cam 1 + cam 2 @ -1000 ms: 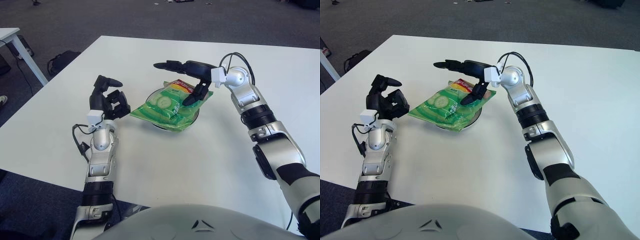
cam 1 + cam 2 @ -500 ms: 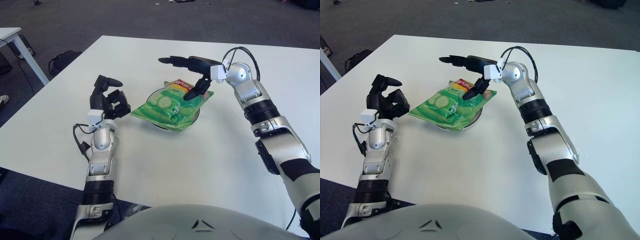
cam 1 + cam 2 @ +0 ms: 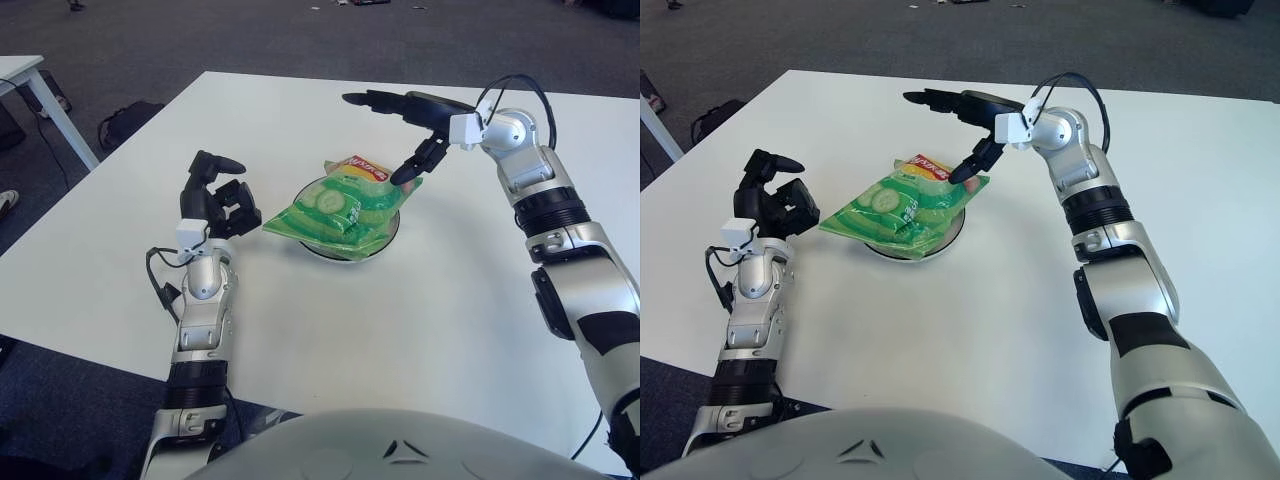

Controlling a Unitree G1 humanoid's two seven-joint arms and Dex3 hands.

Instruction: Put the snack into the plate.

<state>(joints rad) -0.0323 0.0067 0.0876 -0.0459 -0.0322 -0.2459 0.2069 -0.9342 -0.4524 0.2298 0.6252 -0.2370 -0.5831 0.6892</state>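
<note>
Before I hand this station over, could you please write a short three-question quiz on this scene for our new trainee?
1. True or false: the snack bag lies across the plate.
2. Which hand is nearer the bag's red end? A) the right hand, fingers spread above it; B) the left hand, beside the bag's other end.
3. Fill in: the right hand holds ____.

Key: 1 true, the bag overhangs the plate's rim on the left. 2 A. 3 nothing; its fingers are open and one fingertip shows just at the bag's edge.
</note>
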